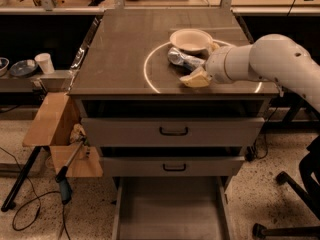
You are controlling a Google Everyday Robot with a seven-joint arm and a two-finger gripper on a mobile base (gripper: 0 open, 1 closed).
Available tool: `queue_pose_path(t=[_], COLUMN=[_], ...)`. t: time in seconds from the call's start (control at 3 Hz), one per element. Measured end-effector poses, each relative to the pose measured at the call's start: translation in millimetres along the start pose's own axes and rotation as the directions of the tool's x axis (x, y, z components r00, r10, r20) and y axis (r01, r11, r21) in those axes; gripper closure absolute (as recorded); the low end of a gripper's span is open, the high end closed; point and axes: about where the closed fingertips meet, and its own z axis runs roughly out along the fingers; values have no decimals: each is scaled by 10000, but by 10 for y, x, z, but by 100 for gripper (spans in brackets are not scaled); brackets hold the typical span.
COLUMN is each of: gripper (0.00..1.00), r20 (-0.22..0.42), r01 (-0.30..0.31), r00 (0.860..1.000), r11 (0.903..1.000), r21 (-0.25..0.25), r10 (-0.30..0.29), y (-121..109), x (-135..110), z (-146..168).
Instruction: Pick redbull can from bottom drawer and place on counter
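The redbull can lies on its side on the counter, inside the white circle and just in front of the white bowl. My gripper reaches in from the right at the can's right end. It is open: one tan finger is in front of the can and the other is behind it by the bowl, spread wider than the can. The bottom drawer is pulled out below, and its floor is bare.
Two shut grey drawers with black handles sit under the counter. A wooden box and a tool with cables stand at the left of the cabinet. A chair base is at the lower right. A side shelf holds a cup.
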Motion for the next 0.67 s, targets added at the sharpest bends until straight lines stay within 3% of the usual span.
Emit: queue_pose_path(t=[0.67], gripper=[0], r20=[2], r01=[1], r00=[10000], r11=[10000], r21=[0], r10=[-1], y=[-85], x=[-63], z=[-22])
